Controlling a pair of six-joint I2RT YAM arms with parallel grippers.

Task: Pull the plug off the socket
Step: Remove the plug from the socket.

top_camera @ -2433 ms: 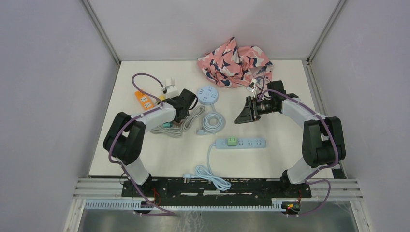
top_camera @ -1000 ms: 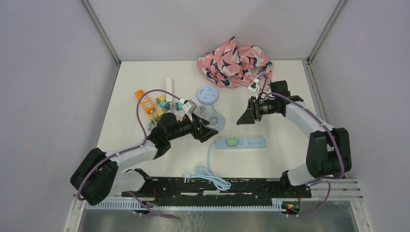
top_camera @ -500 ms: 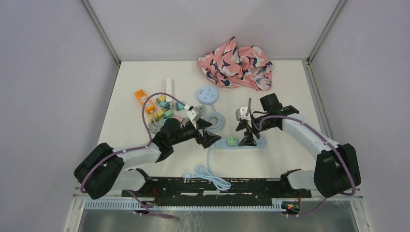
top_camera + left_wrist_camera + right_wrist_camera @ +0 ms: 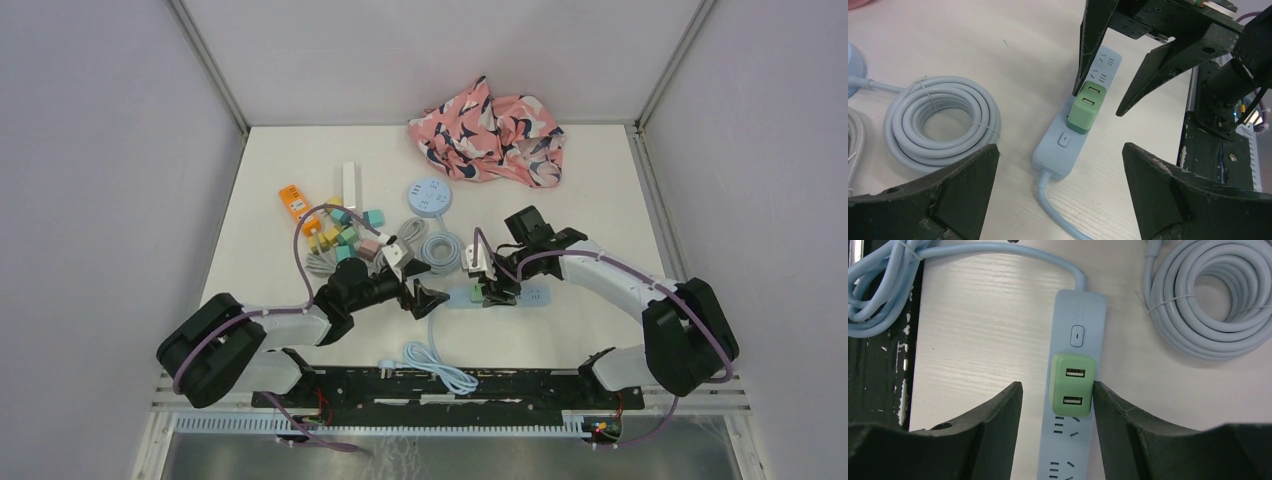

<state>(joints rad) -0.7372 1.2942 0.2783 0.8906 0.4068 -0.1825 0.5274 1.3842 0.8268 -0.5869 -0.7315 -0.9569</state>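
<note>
A: Materials first. What do we log?

B: We log a table (image 4: 998, 35) with a pale, fine-grained wood-look top. On it lies the socket strip (image 4: 1079, 315), a long, smooth, light-blue plastic bar with rounded corners. It has one oval switch near its cord end and a round cord of the same blue. Near it sits a coiled cable (image 4: 1215, 305), glossy pale grey, bound with a thin tie.

A: And the claws?

B: The right gripper (image 4: 1055, 387) stands over the strip with its matte black, wedge-shaped fingers spread about the plug (image 4: 1071, 385), one on each long side of the strip. We read a clear gap on one side. On the other the finger is at the plug's edge, and we cannot tell whether it touches. It grips nothing. The left gripper (image 4: 1059, 150) is spread wide, holding nothing, above the switch end of the strip.

A: The plug itself?

B: A pale-green, matte block with rounded corners and two USB ports on its top face. We see it seated upright in the strip, in the first outlet next to the switch.
</note>
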